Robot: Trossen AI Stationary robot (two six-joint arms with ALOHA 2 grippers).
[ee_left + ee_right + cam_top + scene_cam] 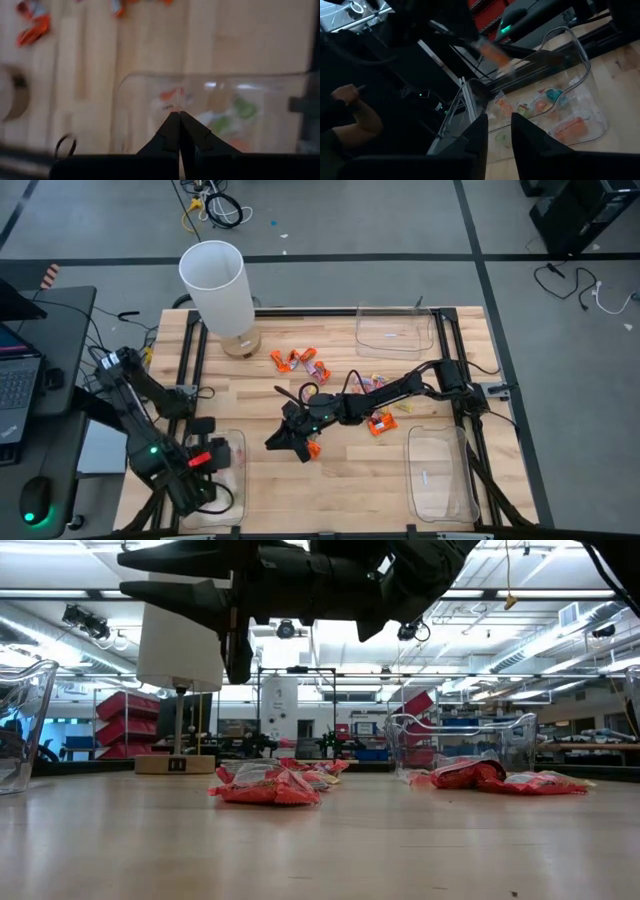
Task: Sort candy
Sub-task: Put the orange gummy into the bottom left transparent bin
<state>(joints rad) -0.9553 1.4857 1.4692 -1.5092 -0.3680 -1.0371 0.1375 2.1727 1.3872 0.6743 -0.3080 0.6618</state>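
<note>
Lying scattered mid-surface, the candy looks light and crinkly (pinch a wrapper's twisted end), left hand pressed together over its tray, right hand spread, empty.

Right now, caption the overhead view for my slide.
Right tool reaches over the table's middle near scattered candy; left tool, shut, sits over a clear tray.
</note>
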